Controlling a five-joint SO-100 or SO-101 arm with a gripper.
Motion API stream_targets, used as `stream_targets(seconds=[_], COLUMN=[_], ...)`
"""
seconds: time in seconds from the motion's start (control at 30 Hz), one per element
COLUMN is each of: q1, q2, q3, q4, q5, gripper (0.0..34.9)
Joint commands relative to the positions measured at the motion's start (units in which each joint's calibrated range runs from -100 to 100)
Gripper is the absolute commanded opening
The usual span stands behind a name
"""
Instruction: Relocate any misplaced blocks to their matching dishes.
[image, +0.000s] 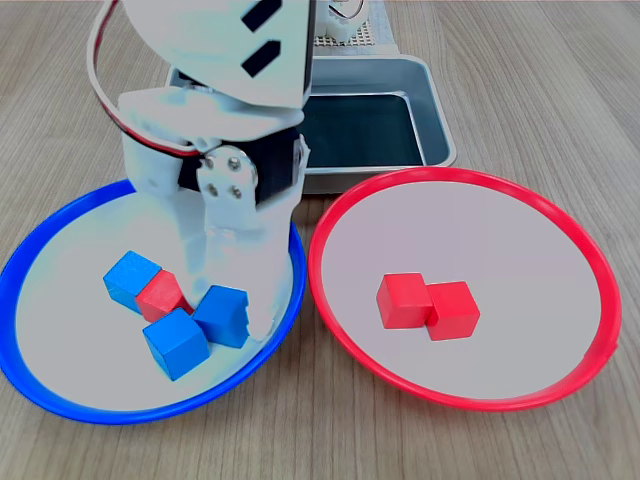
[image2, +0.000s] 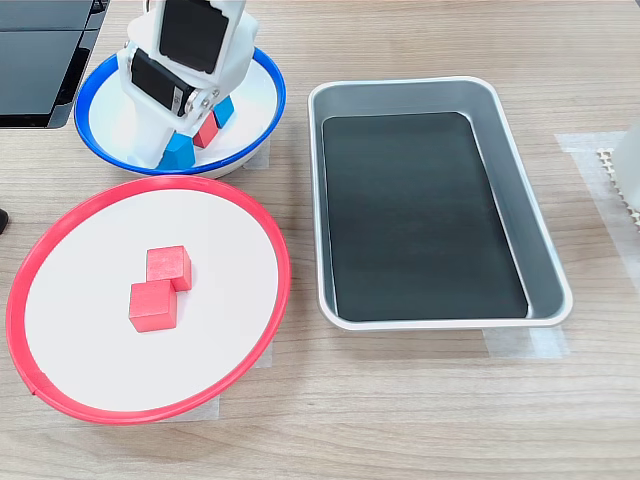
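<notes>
No readable text, label, brand, number or sign appears in either exterior view. The surfaces around the gripper (image: 225, 300), in the blue-rimmed dish (image: 60, 225) beneath it and the silver tray (image2: 500, 200) beyond it, all carry plain, unmarked faces.

The gripper (image: 225, 300) shows its jaws (arm cropped above).

the arm (image: 215, 110) is built of white plastic shells with black motor blocks set between them. silver screws are seen on a round plate, two dark slots on the upper shell, and red and black cables at the side.
</notes>
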Motion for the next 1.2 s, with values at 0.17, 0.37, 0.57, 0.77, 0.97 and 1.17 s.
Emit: stream_targets(seconds=[0.17,0.37,0.57,0.77,0.97,1.17], q1=[-0.1,0.3,1.9,4.0,4.8,5.3], q2=[-8.1,-17.0,-22.4,-23.0,-20.7,-16.3], q3=[-0.2,8.5,15.7,19.1,18.3,14.6], q4=[4.3,7.6,9.4,7.1,4.2,4.1], q5=[0.8,1.3,2.4,3.6,3.9,4.5], gripper=[16.6,16.6,15.3,15.1,15.2,14.3])
